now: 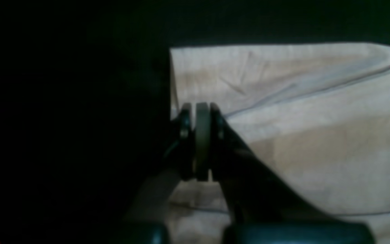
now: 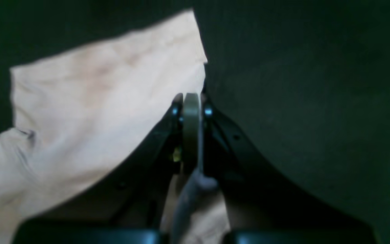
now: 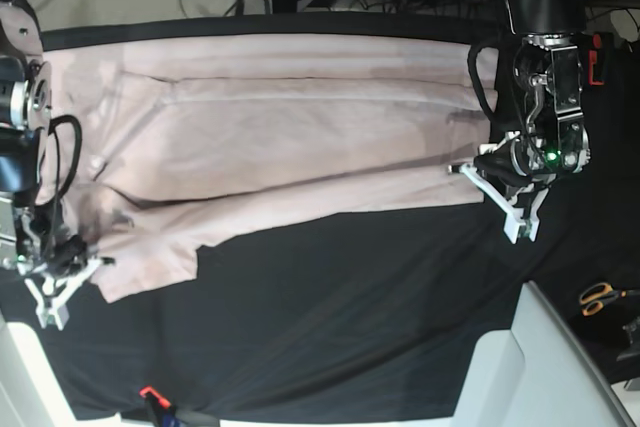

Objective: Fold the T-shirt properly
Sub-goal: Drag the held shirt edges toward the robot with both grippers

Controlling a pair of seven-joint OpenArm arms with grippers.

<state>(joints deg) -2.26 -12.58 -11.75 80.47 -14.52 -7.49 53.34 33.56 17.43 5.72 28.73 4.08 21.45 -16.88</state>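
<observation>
Both pairs of jaws are pressed together, each pinching an edge of the T-shirt (image 3: pixel 280 137).

Largest in the base view is the black table cloth (image 3: pixel 330 317), with the pale pink shirt spread long across its upper half, wrinkled and partly doubled over — one sleeve lies toward the lower left. At that view's right the left gripper (image 1: pixel 200 140) sits at the shirt's right end; its wrist view shows the pads closed on a corner of the cloth, with a seam line running off across the fabric. At the base view's left the right gripper (image 2: pixel 191 132) is at the sleeve end, fingers together with a strip of fabric caught between them and the rest of the cloth falling away to one side. Off the cloth at the far right lie orange-handled scissors (image 3: pixel 600 297) — well apart from the shirt.
</observation>
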